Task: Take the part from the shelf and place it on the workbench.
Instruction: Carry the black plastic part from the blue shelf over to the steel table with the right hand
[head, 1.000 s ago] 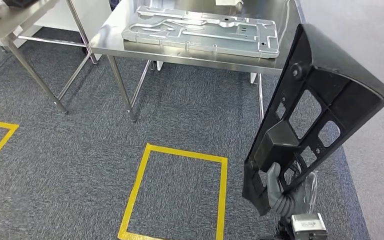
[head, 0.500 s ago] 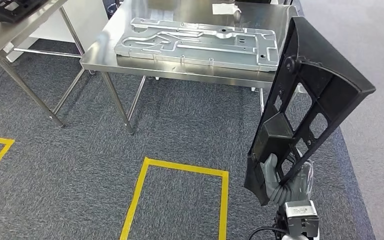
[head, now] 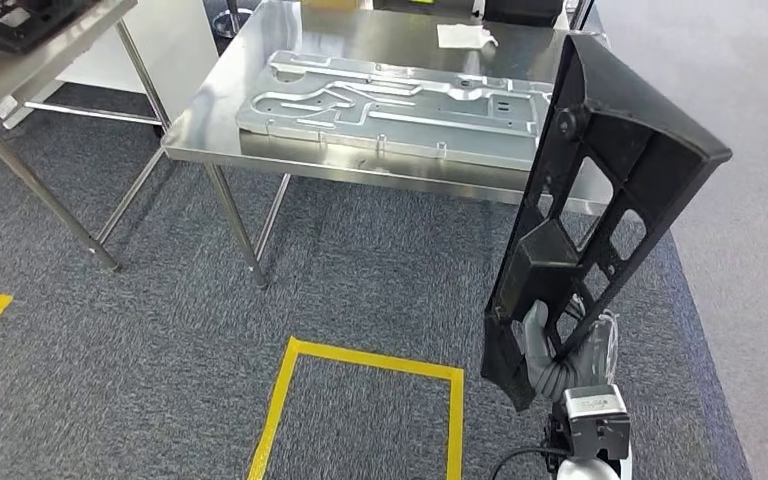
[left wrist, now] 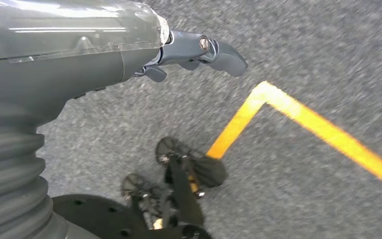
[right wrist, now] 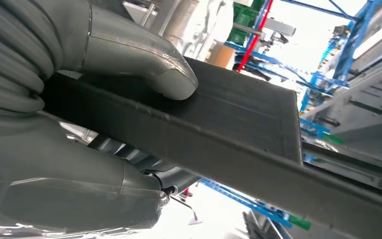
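Right hand [head: 550, 352] grips the black part [head: 600, 200] by its lower end, long axis near upright and leaning toward the counter [head: 210, 120] ahead; the left hand [left wrist: 199, 50] hangs empty, fingers extended, over the floor, well short of it.

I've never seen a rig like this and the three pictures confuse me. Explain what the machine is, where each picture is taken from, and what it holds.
This is a humanoid robot with two arms ending in many-fingered hands. The wide picture looks forward and down from high on its body. There its right hand grips the lower end of a black plastic panel with cut-out windows, held upright. Ahead stands a steel workbench carrying a flat grey metal plate; yellow tape marks the carpet. The other two pictures come from cameras at the wrists. The right one shows the thumb pressed on the panel's edge. The left one shows the left hand hanging over the carpet, holding nothing.
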Available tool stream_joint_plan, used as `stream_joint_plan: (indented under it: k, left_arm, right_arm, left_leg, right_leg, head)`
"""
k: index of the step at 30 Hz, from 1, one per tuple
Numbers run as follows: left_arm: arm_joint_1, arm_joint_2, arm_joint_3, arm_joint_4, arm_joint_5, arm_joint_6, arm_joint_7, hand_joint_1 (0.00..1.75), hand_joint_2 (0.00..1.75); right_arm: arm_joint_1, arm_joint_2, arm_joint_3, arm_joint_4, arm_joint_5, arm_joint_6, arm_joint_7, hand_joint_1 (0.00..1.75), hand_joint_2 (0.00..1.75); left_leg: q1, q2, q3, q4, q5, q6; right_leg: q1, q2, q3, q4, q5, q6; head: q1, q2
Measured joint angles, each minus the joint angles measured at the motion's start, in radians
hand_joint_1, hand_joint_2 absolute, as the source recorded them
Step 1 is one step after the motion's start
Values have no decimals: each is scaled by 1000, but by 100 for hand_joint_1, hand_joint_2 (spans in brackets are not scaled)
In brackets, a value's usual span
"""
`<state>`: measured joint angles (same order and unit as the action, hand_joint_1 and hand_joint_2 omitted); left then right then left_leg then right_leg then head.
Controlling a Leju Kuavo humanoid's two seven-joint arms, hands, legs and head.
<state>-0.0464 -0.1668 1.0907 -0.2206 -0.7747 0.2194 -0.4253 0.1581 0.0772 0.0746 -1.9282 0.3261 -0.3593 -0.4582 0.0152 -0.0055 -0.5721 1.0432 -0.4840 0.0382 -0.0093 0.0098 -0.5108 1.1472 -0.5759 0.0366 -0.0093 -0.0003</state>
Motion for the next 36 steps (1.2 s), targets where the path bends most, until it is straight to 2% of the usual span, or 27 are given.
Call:
stream_joint_plan:
  k: [2,3,4,5,6,8,9,10,13,15,16,18,19,20,21,22,24,25,26,27,28,29,31,32,34,35,36]
  left_arm:
    - [0,0,1,0,0,1,0,0,175]
    - [1,0,2,0,0,2,0,0,175]
    - [2,0,2,0,0,2,0,0,175]
    - [3,0,3,0,0,2,0,0,175]
    - [4,0,3,0,0,2,0,0,175]
    - [6,-2,4,1,0,2,0,0,175]
    - [6,-4,4,2,0,3,0,0,175]
    - [4,-5,4,3,-1,3,0,0,175]
    - [-3,-5,5,4,-2,4,-2,0,175]
    - [-7,-5,6,4,-5,3,-3,0,175]
    - [-9,-5,6,4,-7,2,-3,0,175]
    - [-9,-4,6,4,-10,-2,-3,0,175]
    - [-6,-3,6,4,-12,-4,-3,0,175]
    - [-4,-2,6,4,-15,-5,-2,0,175]
    - [-2,-1,6,4,-17,-6,-2,0,175]
    - [1,0,6,4,-19,-7,-1,0,175]
    - [5,1,6,4,-22,-7,1,0,175]
    - [5,1,6,4,-22,-7,2,0,175]
    - [4,1,6,4,-23,-8,3,0,175]
    - [2,1,6,4,-24,-8,3,0,175]
    - [1,1,6,4,-24,-8,3,0,175]
    - [0,1,6,4,-24,-7,4,0,175]
    - [0,0,6,4,-24,-5,6,0,175]
    - [0,0,6,4,-24,-4,7,0,175]
    - [0,-2,6,4,-23,-3,10,0,175]
    - [1,-3,7,4,-22,-3,12,0,175]
    - [1,-3,8,4,-21,-2,13,0,175]
  right_arm:
    - [-3,0,-2,3,-1,1,0,175,175]
    - [-3,0,-2,5,-1,1,1,175,175]
    - [-2,-1,-3,7,-2,1,1,175,175]
    - [-2,-1,-3,8,-2,1,1,175,175]
    - [-2,-1,-3,9,-2,1,1,175,175]
    - [-1,-1,-4,11,-2,1,1,175,175]
    - [-1,-1,-4,12,-2,1,1,175,175]
    - [-1,-1,-5,11,-2,1,1,175,175]
    - [-5,-1,-6,6,-2,0,1,175,175]
    - [-8,0,-6,1,0,0,2,175,175]
    - [-8,0,-6,-1,1,0,4,175,175]
    - [-7,1,-6,-6,9,0,9,175,175]
    - [-7,1,-6,-10,18,0,12,175,175]
    - [-7,1,-8,-15,28,0,15,175,175]
    - [-7,1,-9,-21,40,0,17,175,175]
    - [-8,1,-11,-27,49,-1,17,175,175]
    - [-11,1,-15,-36,58,-1,18,175,175]
    - [-13,1,-17,-40,60,-1,18,175,175]
    - [-15,1,-19,-45,63,-1,18,175,175]
    - [-18,1,-21,-51,66,-2,18,175,175]
    - [-20,0,-23,-57,71,-3,17,175,175]
    - [-24,0,-25,-64,78,-5,15,175,175]
    - [-34,-1,-29,-77,95,-8,14,175,175]
    - [-41,-2,-31,-83,104,-9,14,175,175]
    - [-57,-4,-33,-91,118,-8,18,175,175]
    - [-68,-6,-34,-93,123,-6,21,175,175]
    - [-79,-8,-34,-94,127,-4,24,175,175]
  left_leg:
    - [-1,-1,21,-11,-12,5]
    - [-2,-2,34,-15,-20,5]
    - [-3,-3,50,-19,-30,4]
    - [-5,-5,66,-22,-41,4]
    - [-7,-5,84,-24,-53,4]
    - [-11,-6,113,-31,-78,1]
    - [-12,-7,126,-36,-89,-3]
    - [-11,-8,140,-38,-95,-8]
    - [-12,-6,154,1,-72,-27]
    - [-11,-4,102,100,-62,-36]
    - [-10,-3,61,157,-76,-39]
    - [-6,-3,-27,235,-149,-45]
    - [-5,-2,-59,242,-185,-49]
    - [-4,-2,-80,225,-202,-51]
    - [-3,-1,-91,187,-187,-51]
    - [-3,0,-96,132,-130,-48]
    - [-7,2,-95,43,16,-41]
    - [-8,2,-92,20,65,-37]
    - [-11,1,-88,14,79,-32]
    - [-10,0,-79,11,72,-26]
    - [-9,-1,-69,3,68,-20]
    - [-7,-2,-54,-7,62,-14]
    - [-4,-2,-21,-26,47,-7]
    - [-4,-2,-3,-33,37,-6]
    - [-4,-3,33,-40,12,-7]
    - [-3,-4,54,-41,-3,-9]
    - [-2,-5,75,-42,-19,-11]
  right_leg:
    - [-1,-2,-91,114,-46,6]
    - [-1,-3,-131,148,-73,6]
    - [-1,-3,-157,151,-86,4]
    - [0,-4,-171,128,-80,-1]
    - [3,-4,-172,76,-43,-9]
    - [13,-3,-162,-42,85,-32]
    - [19,-3,-155,-80,133,-42]
    - [24,-2,-148,-100,157,-49]
    - [22,1,-99,-131,143,-62]
    - [14,1,-59,-147,128,-70]
    - [14,0,-45,-150,118,-72]
    - [12,3,-19,-151,93,-72]
    - [11,5,-4,-151,79,-71]
    - [9,8,14,-151,64,-68]
    - [7,9,33,-151,49,-65]
    - [6,9,51,-152,32,-61]
    - [8,11,82,-151,-1,-50]
    - [9,11,94,-152,-12,-43]
    - [10,12,101,-149,-14,-36]
    - [10,12,98,-140,-8,-29]
    - [8,10,87,-111,6,-22]
    - [7,7,58,-61,23,-18]
    - [3,1,-26,60,25,-10]
    - [1,0,-72,108,-1,-6]
    - [-4,-2,-139,142,-72,2]
    - [-7,-3,-159,127,-92,5]
    - [-9,-5,-168,91,-83,5]
  head:
    - [0,0]
    - [0,0]
    - [1,0]
    - [1,0]
    - [1,0]
    - [-1,0]
    - [-1,0]
    - [-1,0]
    - [-1,0]
    - [-1,0]
    - [-2,0]
    - [-2,0]
    - [-2,0]
    - [-2,0]
    - [-2,0]
    - [-2,0]
    - [-2,0]
    - [-2,0]
    - [-2,0]
    - [-2,0]
    - [-2,0]
    - [-1,0]
    - [0,0]
    - [0,0]
    - [-1,0]
    - [-1,0]
    - [-1,0]
